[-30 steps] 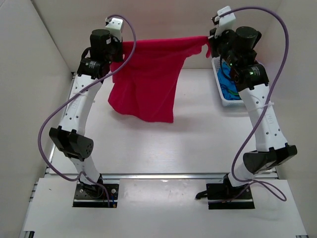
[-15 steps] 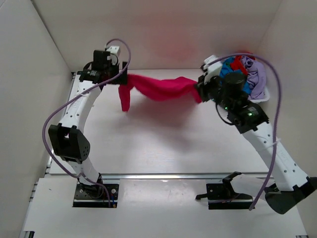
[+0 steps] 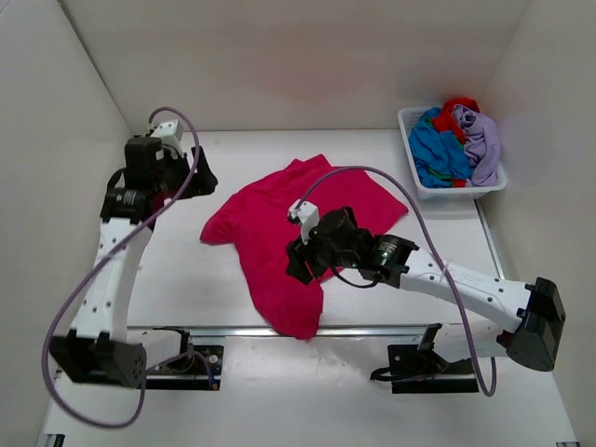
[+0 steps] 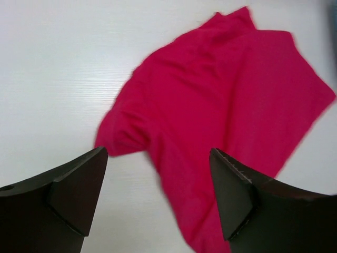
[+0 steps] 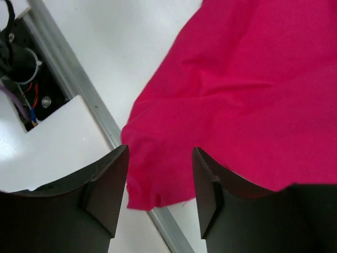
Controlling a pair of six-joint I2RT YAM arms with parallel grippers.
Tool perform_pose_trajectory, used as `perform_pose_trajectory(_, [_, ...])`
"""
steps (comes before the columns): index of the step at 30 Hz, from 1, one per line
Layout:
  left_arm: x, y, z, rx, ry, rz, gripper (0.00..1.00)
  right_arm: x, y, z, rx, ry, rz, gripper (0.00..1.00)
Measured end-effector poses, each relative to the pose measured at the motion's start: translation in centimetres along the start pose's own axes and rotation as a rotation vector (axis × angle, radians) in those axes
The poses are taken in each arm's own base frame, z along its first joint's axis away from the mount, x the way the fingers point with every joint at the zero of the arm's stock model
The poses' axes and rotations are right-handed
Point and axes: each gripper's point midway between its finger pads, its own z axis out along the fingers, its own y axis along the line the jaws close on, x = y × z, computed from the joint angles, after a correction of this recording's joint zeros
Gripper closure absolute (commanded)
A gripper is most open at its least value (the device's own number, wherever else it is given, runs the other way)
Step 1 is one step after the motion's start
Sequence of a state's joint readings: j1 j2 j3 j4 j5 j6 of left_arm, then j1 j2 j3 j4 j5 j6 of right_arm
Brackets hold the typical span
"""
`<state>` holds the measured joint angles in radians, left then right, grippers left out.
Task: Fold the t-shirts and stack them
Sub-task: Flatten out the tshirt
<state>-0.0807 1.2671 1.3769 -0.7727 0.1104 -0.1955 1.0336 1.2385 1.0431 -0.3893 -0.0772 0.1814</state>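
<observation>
The left gripper hangs over bare table at the far left, just off the cloth, its jaws spread wide with nothing between them; the left wrist view confirms this. In the middle lies the magenta-pink t-shirt, spread mostly flat but skewed and softly wrinkled. One sleeve points left, and the shirt's near end drapes over the table's front edge onto the metal rail. The right gripper sits above the shirt's near half, jaws parted and gripping nothing. At the far right, a white slatted basket holds bunched blue, red and lavender t-shirts.
</observation>
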Motion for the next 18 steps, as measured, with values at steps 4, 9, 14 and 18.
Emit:
perform_pose_trajectory(4, [3.4, -4.4, -3.0, 0.157, -0.009, 0.006, 0.45, -1.3, -2.7, 0.0, 0.061, -0.042, 0.043, 0.48])
perform_pose_trajectory(9, [16.5, -10.0, -2.5, 0.345, 0.303, 0.078, 0.49, -2.6, -10.9, -1.5, 0.265, -0.078, 0.139, 0.47])
perform_pose_trajectory(14, [27.6, -7.7, -2.8, 0.317, 0.563, 0.024, 0.23, -1.7, -16.7, -3.3, 0.396, -0.081, 0.233, 0.45])
perform_pose_trajectory(18, [30.9, -8.2, -3.1, 0.332, 0.616, -0.007, 0.12, -0.5, -18.1, -2.8, 0.421, -0.046, 0.257, 0.46])
